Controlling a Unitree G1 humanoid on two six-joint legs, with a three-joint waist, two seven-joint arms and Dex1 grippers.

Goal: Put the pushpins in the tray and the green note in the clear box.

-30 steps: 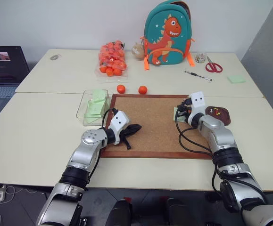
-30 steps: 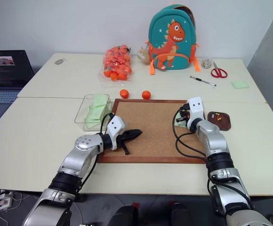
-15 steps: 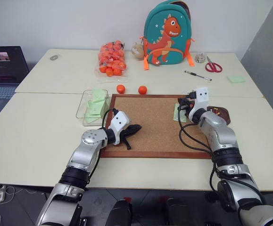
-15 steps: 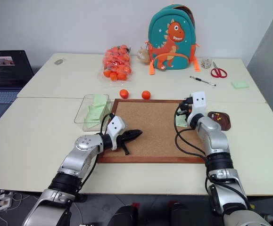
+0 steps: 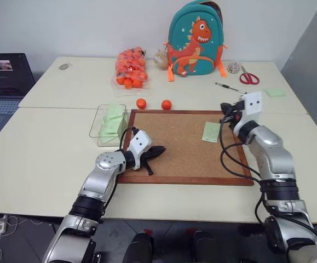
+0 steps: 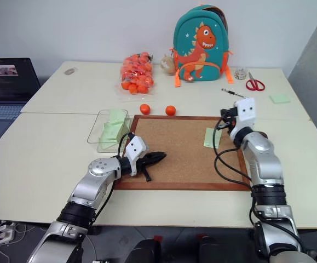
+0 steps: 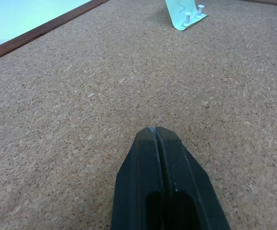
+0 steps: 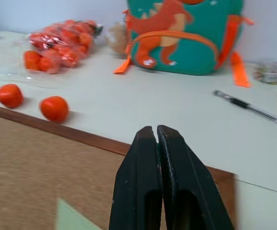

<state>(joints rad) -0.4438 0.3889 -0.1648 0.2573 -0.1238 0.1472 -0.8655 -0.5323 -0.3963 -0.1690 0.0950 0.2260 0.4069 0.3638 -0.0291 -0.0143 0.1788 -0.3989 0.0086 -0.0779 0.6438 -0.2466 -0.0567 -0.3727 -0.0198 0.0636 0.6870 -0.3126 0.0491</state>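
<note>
With both the left gripper and the right gripper pressed together, the two white pushpins securing the green note to the corkboard should be extracted vertically first.

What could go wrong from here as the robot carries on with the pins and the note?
Two pins stand in the green note on the corkboard; pulling the note first could tear it. The right gripper is shut above the board's far edge; any pin it holds might drop unseen.
</note>
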